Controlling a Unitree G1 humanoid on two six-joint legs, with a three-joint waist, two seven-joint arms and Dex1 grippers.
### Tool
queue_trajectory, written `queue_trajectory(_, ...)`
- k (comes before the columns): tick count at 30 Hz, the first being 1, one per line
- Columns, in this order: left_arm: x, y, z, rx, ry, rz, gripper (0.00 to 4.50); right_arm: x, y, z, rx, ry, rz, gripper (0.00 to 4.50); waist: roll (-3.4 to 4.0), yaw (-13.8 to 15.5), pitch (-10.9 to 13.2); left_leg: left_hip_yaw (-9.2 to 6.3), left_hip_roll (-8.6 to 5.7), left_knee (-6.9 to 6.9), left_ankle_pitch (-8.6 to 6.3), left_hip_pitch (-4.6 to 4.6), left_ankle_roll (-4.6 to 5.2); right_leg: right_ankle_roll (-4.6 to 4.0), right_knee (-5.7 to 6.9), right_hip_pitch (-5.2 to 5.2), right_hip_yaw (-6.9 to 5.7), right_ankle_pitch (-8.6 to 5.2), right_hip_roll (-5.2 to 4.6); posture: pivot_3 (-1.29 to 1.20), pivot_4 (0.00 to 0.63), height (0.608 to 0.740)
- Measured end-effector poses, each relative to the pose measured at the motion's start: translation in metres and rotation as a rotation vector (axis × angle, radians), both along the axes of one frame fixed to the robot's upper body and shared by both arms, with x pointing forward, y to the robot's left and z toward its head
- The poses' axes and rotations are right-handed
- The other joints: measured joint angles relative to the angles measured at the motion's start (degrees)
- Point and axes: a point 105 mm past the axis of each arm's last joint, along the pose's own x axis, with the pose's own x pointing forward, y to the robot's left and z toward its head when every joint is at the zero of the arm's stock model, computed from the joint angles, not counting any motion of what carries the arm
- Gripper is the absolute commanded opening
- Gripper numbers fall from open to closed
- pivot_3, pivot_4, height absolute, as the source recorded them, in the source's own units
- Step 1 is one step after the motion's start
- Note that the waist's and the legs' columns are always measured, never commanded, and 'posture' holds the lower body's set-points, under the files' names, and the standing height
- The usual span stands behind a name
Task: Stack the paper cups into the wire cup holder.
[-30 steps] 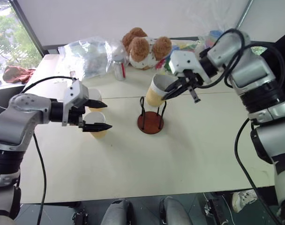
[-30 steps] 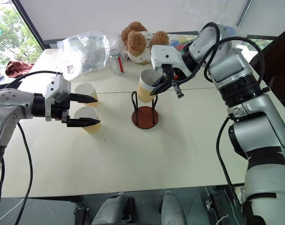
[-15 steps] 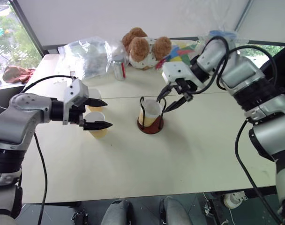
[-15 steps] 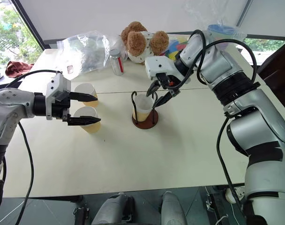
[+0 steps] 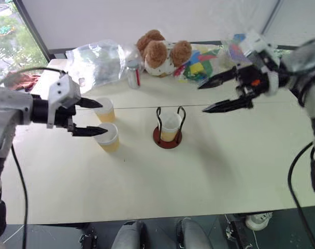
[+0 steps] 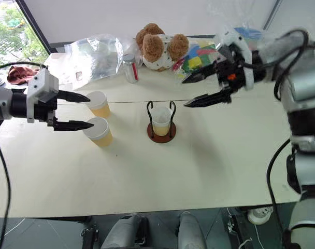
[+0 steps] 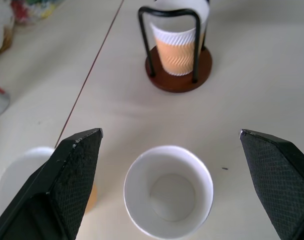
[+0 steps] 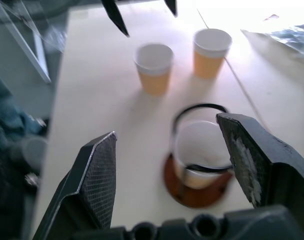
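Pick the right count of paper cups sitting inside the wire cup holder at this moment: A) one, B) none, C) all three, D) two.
A: one paper cup stands between the loops of the wire cup holder, while the other two cups stand on the table near the open left gripper.

The paper cups [image 6: 99, 132] are pale yellow-tan outside with white insides and rims (the one in the holder shows a wavy ribbed pattern). The wire cup holder [image 6: 161, 132] has a dark red-brown base and black loops. The tabletop [image 6: 199, 166] is cream.
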Motion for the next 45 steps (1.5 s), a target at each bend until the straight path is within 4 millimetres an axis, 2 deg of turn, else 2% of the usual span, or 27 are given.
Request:
queue_trajectory(5, -0.003, 0.009, -0.007, 0.135, 0.013, -0.032, 4.5, -0.009, -0.006, -0.034, 0.205, 0.136, -0.199, 3.47, -0.03, 0.3, 0.0, 0.01, 0.05, -0.02, -0.12, 0.08, 0.22, 0.0, 0.08, 0.03, 0.03, 0.0, 0.05, 0.0, 0.15, 0.74)
queue_trajectory(11, 0.002, 0.018, -0.024, 0.262, -0.001, -0.017, 4.5, -0.019, -0.009, -0.03, 0.401, 0.141, -0.347, 3.47, -0.07, 0.3, 0.0, 0.02, 0.05, 0.01, -0.13, 0.11, 0.26, 0.0, 0.08, 0.06, 0.08, 0.0, 0.07, 0.0, 0.15, 0.74)
queue_trajectory(13, 0.003, 0.015, -0.027, 0.256, 0.001, -0.029, 4.5, -0.019, -0.01, -0.031, 0.43, 0.146, -0.375, 3.47, -0.07, 0.3, 0.0, 0.01, 0.05, 0.0, -0.14, 0.12, 0.27, 0.0, 0.09, 0.07, 0.09, 0.0, 0.08, 0.0, 0.15, 0.74)
queue_trajectory(19, 0.009, 0.004, -0.055, 0.274, 0.029, -0.08, 4.5, -0.026, -0.006, -0.048, 0.461, 0.21, -0.441, 3.47, -0.1, 0.5, 0.0, 0.0, 0.04, 0.0, -0.15, 0.12, 0.28, 0.01, 0.09, 0.08, 0.11, -0.01, 0.1, 0.0, 0.15, 0.74)
queue_trajectory(26, 0.016, -0.001, -0.074, 0.312, 0.031, -0.114, 4.5, -0.048, 0.003, -0.069, 0.423, 0.28, -0.435, 3.47, -0.11, 0.4, 0.0, -0.01, 0.05, 0.0, -0.16, 0.12, 0.31, 0.01, 0.08, 0.08, 0.13, -0.01, 0.12, 0.0, 0.15, 0.74)
queue_trajectory(29, 0.018, 0.001, -0.078, 0.333, 0.027, -0.124, 3.63, -0.066, 0.008, -0.085, 0.315, 0.326, -0.399, 3.54, -0.17, 0.4, -0.1, -0.04, 0.05, 0.0, -0.17, 0.12, 0.32, 0.01, 0.06, 0.09, 0.13, -0.01, 0.13, 0.0, 0.15, 0.74)
queue_trajectory(32, 0.021, -0.001, -0.078, 0.332, 0.025, -0.134, 2.06, -0.082, 0.016, -0.098, 0.243, 0.375, -0.344, 3.54, -0.18, 0.4, -0.1, -0.03, 0.05, 0.03, -0.17, 0.12, 0.32, 0.01, 0.06, 0.12, 0.14, -0.01, 0.13, 0.0, 0.15, 0.74)
queue_trajectory(36, 0.021, -0.001, -0.082, 0.334, 0.037, -0.155, 0.03, -0.083, 0.014, -0.101, 0.199, 0.368, -0.344, 3.54, -0.25, 0.4, -0.1, -0.04, 0.05, 0.06, -0.17, 0.15, 0.34, 0.01, 0.06, 0.15, 0.15, -0.01, 0.13, 0.0, 0.15, 0.74)
queue_trajectory(42, 0.019, -0.002, -0.084, 0.344, 0.056, -0.18, 0.03, -0.083, 0.013, -0.102, 0.186, 0.357, -0.347, 3.54, -0.26, 0.5, -0.1, -0.06, 0.06, 0.05, -0.18, 0.15, 0.35, 0.01, 0.05, 0.15, 0.14, -0.01, 0.14, 0.0, 0.15, 0.74)
queue_trajectory(45, 0.025, -0.01, -0.073, 0.333, 0.03, -0.204, 0.03, -0.082, 0.012, -0.105, 0.173, 0.355, -0.355, 3.54, -0.34, 1.1, -0.1, -0.05, 0.05, 0.1, -0.18, 0.15, 0.35, 0.01, 0.06, 0.18, 0.14, -0.01, 0.14, 0.0, 0.15, 0.74)
